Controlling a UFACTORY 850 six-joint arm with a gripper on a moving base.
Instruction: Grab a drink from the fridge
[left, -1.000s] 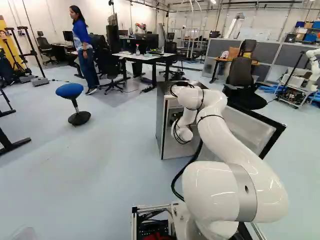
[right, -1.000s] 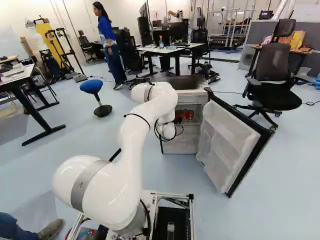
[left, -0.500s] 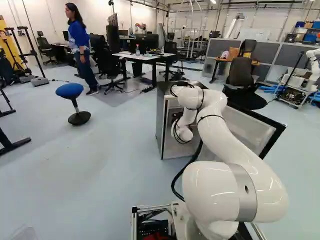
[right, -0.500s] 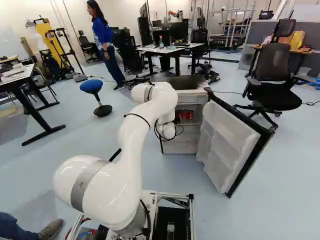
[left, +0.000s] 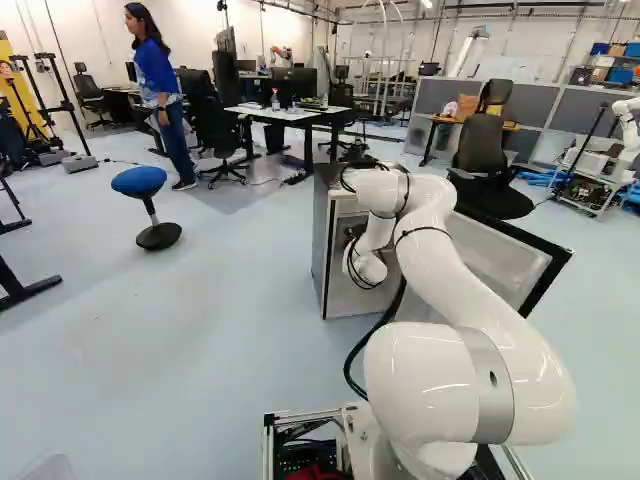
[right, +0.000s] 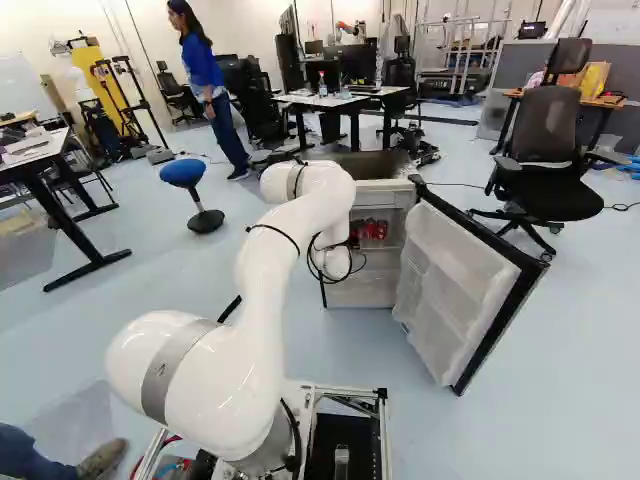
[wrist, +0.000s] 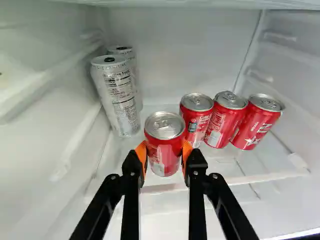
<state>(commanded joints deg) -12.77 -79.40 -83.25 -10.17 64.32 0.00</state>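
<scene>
My gripper (right: 354, 241) reaches into the open fridge (right: 366, 292), mostly hidden behind the wrist in the right base view. In the wrist view the gripper (wrist: 164, 150) has its orange pads on two opposite sides of a red can (wrist: 164, 142), shut on it. The can is upright; whether its base touches the shelf (wrist: 220, 169) I cannot tell. Beyond it and to one side stand several more red cans (wrist: 196, 117), close together. Two silver cans (wrist: 116, 95) stand by the opposite side wall.
The fridge door (right: 455, 285) stands wide open beside the arm. Molded shelf supports line the compartment's side walls (wrist: 45, 90). A blue stool (left: 140, 182) and black office chairs (right: 545, 150) stand on the floor. Another robot (left: 628, 125) is at the far right of the left base view.
The arm has shifted only very slightly at the upper links and wrist. The base and the fridge door have not moved.
</scene>
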